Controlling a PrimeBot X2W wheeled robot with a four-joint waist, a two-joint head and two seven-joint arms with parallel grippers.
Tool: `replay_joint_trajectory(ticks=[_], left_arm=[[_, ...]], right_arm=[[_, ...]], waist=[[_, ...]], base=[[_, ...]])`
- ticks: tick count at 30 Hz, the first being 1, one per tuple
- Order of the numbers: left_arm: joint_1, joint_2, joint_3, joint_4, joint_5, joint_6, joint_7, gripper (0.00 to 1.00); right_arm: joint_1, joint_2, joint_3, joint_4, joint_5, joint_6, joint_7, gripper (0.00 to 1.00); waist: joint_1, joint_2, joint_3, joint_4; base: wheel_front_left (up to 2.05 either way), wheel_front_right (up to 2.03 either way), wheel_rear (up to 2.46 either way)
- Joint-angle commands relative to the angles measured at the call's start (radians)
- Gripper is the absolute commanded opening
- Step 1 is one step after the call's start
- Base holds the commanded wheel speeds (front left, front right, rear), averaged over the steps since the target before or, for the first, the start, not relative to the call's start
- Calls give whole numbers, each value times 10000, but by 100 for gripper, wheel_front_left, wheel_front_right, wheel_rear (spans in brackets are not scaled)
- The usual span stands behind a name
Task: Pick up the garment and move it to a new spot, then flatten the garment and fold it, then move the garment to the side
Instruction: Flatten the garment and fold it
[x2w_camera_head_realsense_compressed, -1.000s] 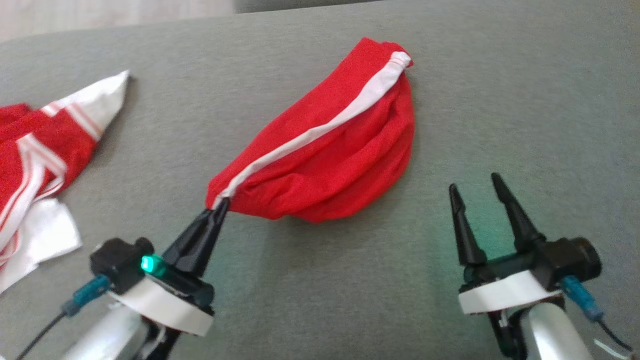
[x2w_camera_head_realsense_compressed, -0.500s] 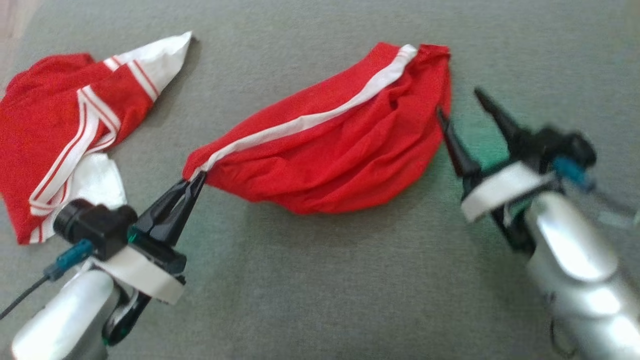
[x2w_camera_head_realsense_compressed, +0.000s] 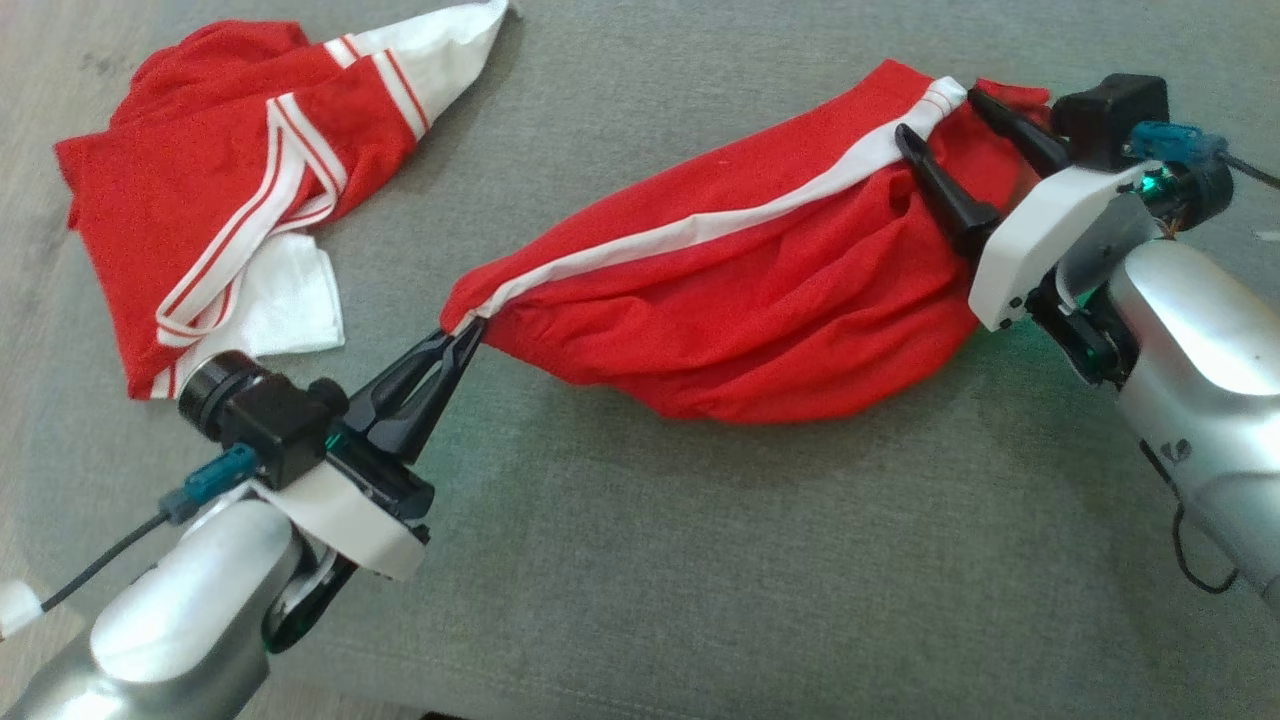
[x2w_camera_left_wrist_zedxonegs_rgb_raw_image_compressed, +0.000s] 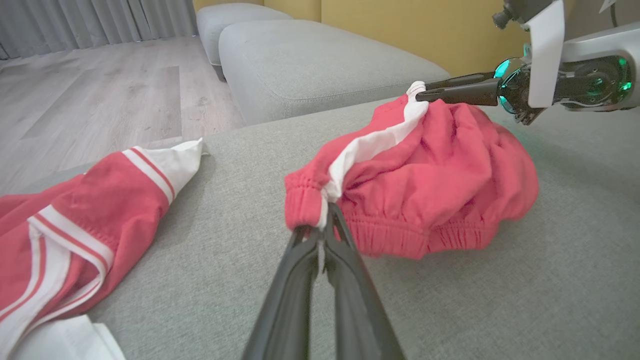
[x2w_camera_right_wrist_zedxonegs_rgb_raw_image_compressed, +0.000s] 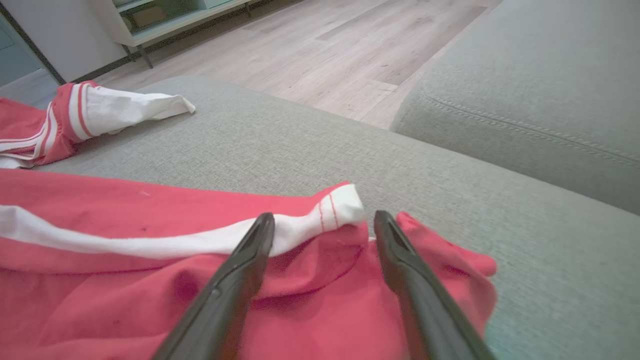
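Bunched red garment (x2w_camera_head_realsense_compressed: 760, 310), shape lost in folds; left gripper (x2w_camera_head_realsense_compressed: 468, 330) clamps its elastic hem, right gripper (x2w_camera_head_realsense_compressed: 939, 112) open astride its white-striped end

Broad grey woven cushion (x2w_camera_head_realsense_compressed: 700, 560) in the foreground, plain and matte, softly and evenly lit. Beyond its edge in the left wrist view, pale wood-plank floor (x2w_camera_left_wrist_zedxonegs_rgb_raw_image_compressed: 100, 95) running back to grey pleated curtains (x2w_camera_left_wrist_zedxonegs_rgb_raw_image_compressed: 100, 20), with a grey upholstered bench (x2w_camera_left_wrist_zedxonegs_rgb_raw_image_compressed: 310, 60) and a smaller seat (x2w_camera_left_wrist_zedxonegs_rgb_raw_image_compressed: 235, 15) just behind it, both set against a mustard-yellow wall (x2w_camera_left_wrist_zedxonegs_rgb_raw_image_compressed: 400, 20). In the right wrist view, more planked floor, a grey seat cushion (x2w_camera_right_wrist_zedxonegs_rgb_raw_image_compressed: 525, 75) with a stitched seam close alongside, and, far back, a pale cabinet (x2w_camera_right_wrist_zedxonegs_rgb_raw_image_compressed: 175, 17) on thin dark legs beside a pale wall (x2w_camera_right_wrist_zedxonegs_rgb_raw_image_compressed: 60, 32).
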Motion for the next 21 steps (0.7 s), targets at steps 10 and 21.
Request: replay_joint_trajectory(ticks=[10,21], left_arm=[[-728,366,12,137,-165,18,-198,0],[-2304,881,388,136,1060,18,-212,0]], right_arm=[[-813,-316,1539,318,1056,-7,-534,0],[-2647,-393,1504,1103,1329,-7,-2112,0]], waist=[[-1,0,44,208],[-1,0,222,-551]], base=[[0,0,0],[0,0,0]])
